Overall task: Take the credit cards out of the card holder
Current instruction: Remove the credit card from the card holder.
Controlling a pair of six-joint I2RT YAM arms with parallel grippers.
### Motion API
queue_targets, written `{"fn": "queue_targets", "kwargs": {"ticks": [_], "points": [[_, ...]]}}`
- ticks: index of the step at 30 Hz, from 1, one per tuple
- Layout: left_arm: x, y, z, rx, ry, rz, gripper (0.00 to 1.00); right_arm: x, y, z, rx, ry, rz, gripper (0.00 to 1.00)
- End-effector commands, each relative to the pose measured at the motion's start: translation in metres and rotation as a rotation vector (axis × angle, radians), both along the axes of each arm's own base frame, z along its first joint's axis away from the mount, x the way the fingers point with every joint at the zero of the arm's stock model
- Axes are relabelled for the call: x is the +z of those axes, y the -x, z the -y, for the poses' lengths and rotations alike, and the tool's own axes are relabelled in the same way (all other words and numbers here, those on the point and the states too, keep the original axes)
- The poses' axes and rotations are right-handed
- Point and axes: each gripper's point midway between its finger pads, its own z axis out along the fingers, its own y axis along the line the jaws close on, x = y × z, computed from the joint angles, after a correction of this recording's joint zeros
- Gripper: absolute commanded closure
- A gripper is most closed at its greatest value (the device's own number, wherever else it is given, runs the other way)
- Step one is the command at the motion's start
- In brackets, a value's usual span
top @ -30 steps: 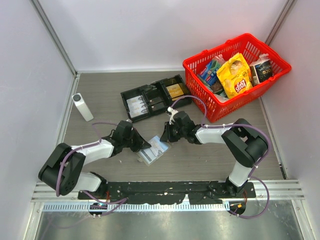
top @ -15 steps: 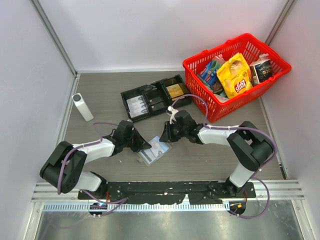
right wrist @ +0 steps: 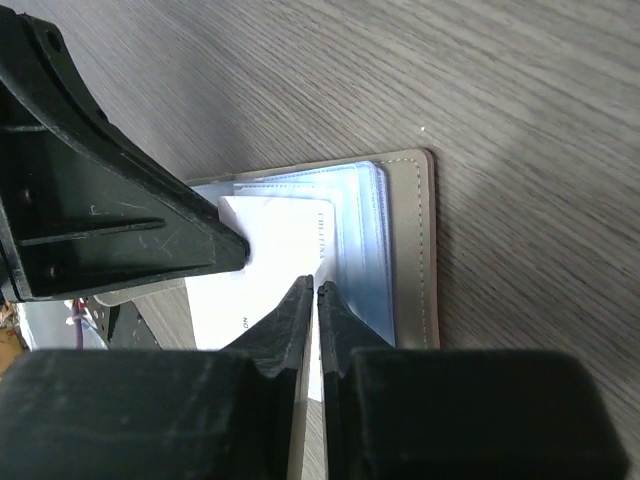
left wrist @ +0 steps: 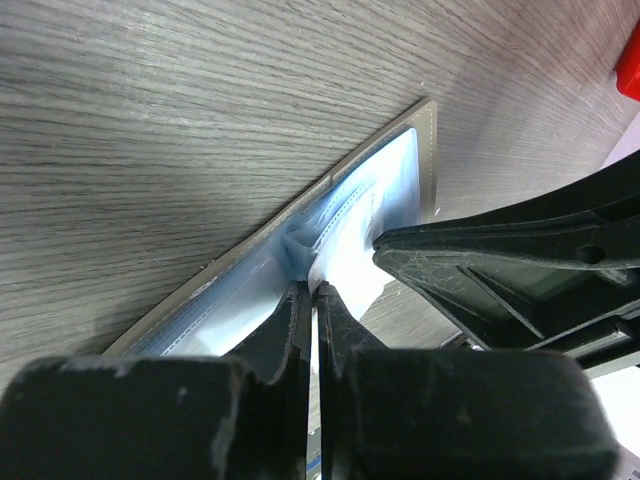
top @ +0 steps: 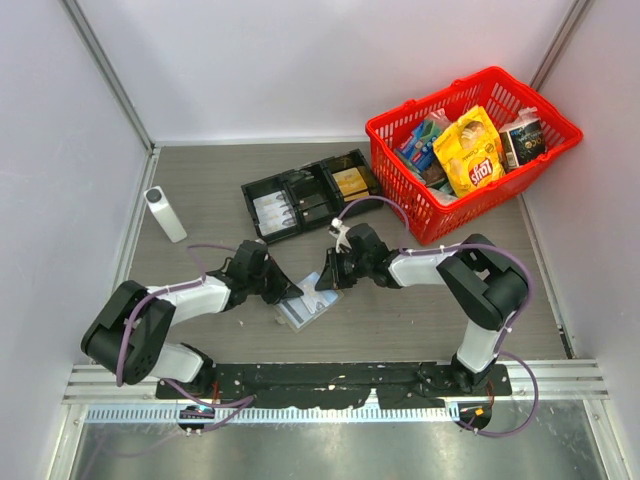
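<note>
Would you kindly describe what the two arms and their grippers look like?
Both the left arm and right arm have white links between black joint housings, with a purple cable looped along each. The left gripper and right gripper are black, scuffed, with tapering wedge-shaped fingers.

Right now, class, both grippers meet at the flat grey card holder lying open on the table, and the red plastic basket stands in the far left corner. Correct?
No: the top external view shows the red plastic basket in the far right corner. The rest holds: left gripper and right gripper meet at the flat grey card holder, open on the table.
</note>
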Motion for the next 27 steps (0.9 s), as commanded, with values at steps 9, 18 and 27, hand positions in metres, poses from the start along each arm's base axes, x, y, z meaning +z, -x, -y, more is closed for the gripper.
{"fn": "queue_targets", "kwargs": {"ticks": [9,18,27], "points": [[0.001,0.001,0.0,-0.004,0.001,0.02,0.89,-0.038,-0.003,0.033,-0.074,0.133,-0.032,0.91],[0.018,-0.003,0.01,-0.029,0.086,0.097,0.87,-0.044,-0.005,0.036,-0.079,0.15,-0.044,0.92],[0.039,-0.005,0.018,-0.055,0.168,0.178,0.87,-0.047,-0.006,0.036,-0.08,0.15,-0.05,0.92]]}}
